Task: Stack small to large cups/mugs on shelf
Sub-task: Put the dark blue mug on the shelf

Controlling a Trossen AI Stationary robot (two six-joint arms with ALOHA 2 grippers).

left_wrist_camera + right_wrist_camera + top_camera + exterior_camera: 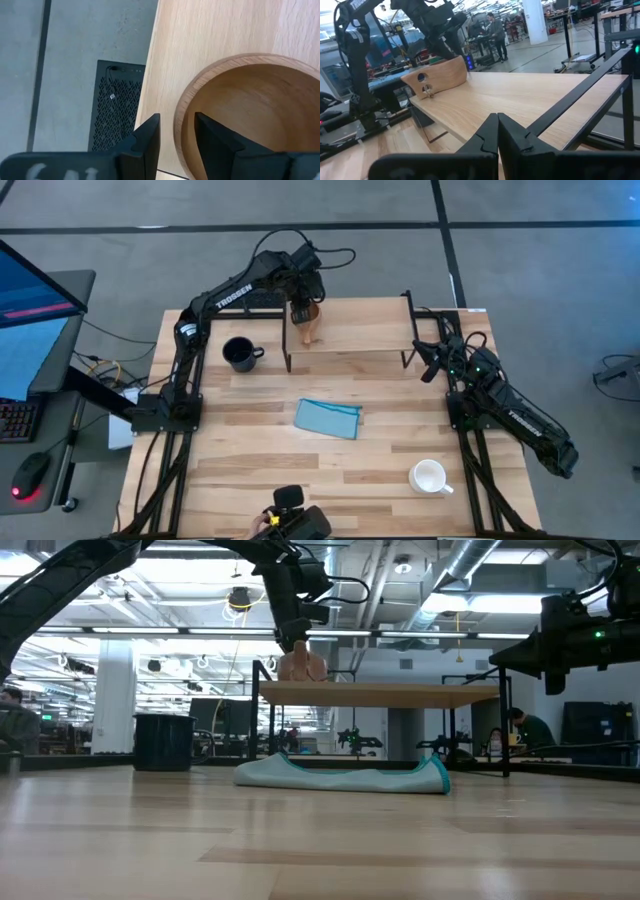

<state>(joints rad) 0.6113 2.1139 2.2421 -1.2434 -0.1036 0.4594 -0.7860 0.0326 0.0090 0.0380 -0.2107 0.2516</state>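
The small tan wooden cup (308,328) stands upright on its base at the left end of the shelf (370,325); it also shows in the low view (302,665) and the right wrist view (440,75). My left gripper (177,137) comes down on it from above and is open, one finger inside the bowl and one outside the rim. The dark navy mug (240,353) stands on the table left of the shelf. The white mug (430,476) stands near the front right. My right gripper (497,127) is shut, beside the shelf's right end. My left gripper straddles the cup's rim (181,125) from above, slanting down. A strip of shelf shows between the outer finger (147,137) and the cup's wall. Whether the inner finger (215,142) touches the inside wall, I cannot tell. The cup rests on the shelf.
A blue folded cloth (328,418) lies on the table in front of the shelf. The shelf's thin black legs (288,350) stand at its corners. A camera mount (290,515) sits at the table's near edge. People and desks show in the room behind.
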